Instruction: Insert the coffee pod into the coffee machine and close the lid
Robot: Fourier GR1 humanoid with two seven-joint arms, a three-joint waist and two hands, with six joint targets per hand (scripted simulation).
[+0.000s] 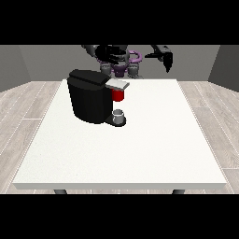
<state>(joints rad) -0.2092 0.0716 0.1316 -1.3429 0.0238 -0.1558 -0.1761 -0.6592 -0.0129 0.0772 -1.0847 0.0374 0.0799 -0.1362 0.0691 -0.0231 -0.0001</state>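
While the black coffee machine (91,95) stands upright on the far left part of the white bench (140,149), its grey lid (117,84) lies flat across the top of the brew head, sticking out toward the view's right. Just under that lid a red piece (118,95) shows at the machine's front; whether it is the coffee pod or a part of the machine cannot be told. Below it, a small grey cup (119,114) sits on the machine's dark drip base, directly beneath the red piece and apart from it. Both of the robot's hands are up above the far edge of the bench, touching nothing. At the view's left, the hand (108,52) hangs behind and above the machine's top, dark against the robot's body, and how its fingers lie cannot be told. At the view's right, the hand (165,57) is raised well clear of the machine, with its fingers pointing downward and looking relaxed, holding nothing. Behind the machine, the robot's torso (123,63) shows small, with purple parts near its middle. Around the bench runs a pale wood-plank floor (28,112), with grey walls behind.
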